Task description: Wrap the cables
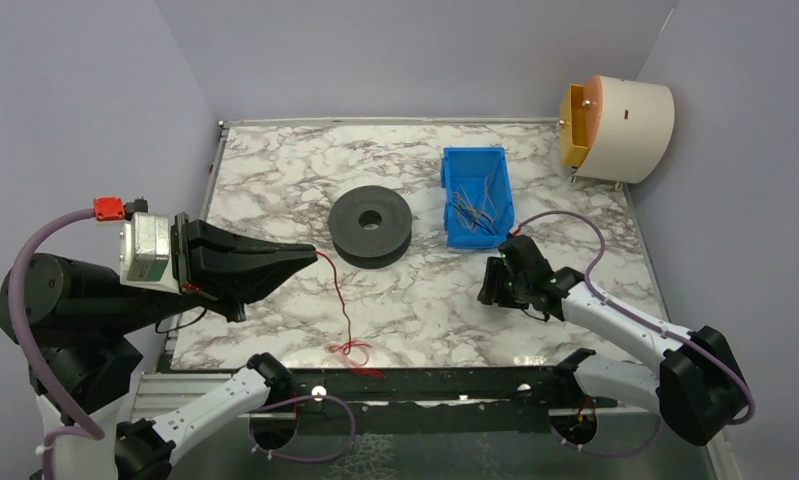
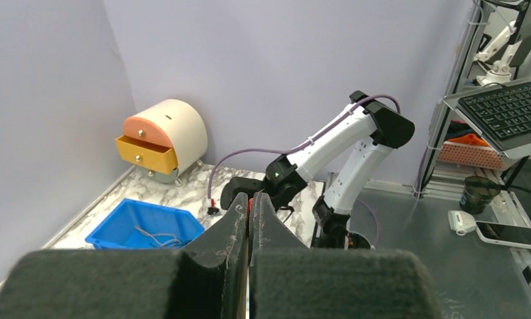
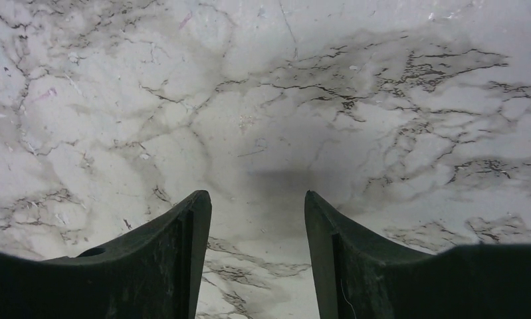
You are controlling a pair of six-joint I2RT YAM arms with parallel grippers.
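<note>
Marble table (image 1: 575,330): the whole stage, with both arms reaching in from the near edge.
Drawer unit (image 1: 625,125): white drum with orange and yellow drawers, off the far right corner and out of play.
Left gripper (image 1: 311,256): held high over the left side, its fingers pressed together on one end of the red cable (image 1: 343,305); the wrist view shows a sliver of red at the tips.
Right gripper (image 3: 257,199): fingers spread and holding nothing, low over bare marble just in front of the blue bin (image 1: 475,152).
Black spool (image 1: 371,222): lying flat mid-table with its hub hole up, between the two grippers.
Red cable's lie: it drops from the left tips and runs toward the near edge, ending in a small tangle there; its long axis runs near to far.
Key relation: the spool sits just right of and beyond the left tips, so the left arm is nearer and I judge it should lead the cable across.
Spare wires (image 1: 478,205): a thin bundle waiting in the bin.
</note>
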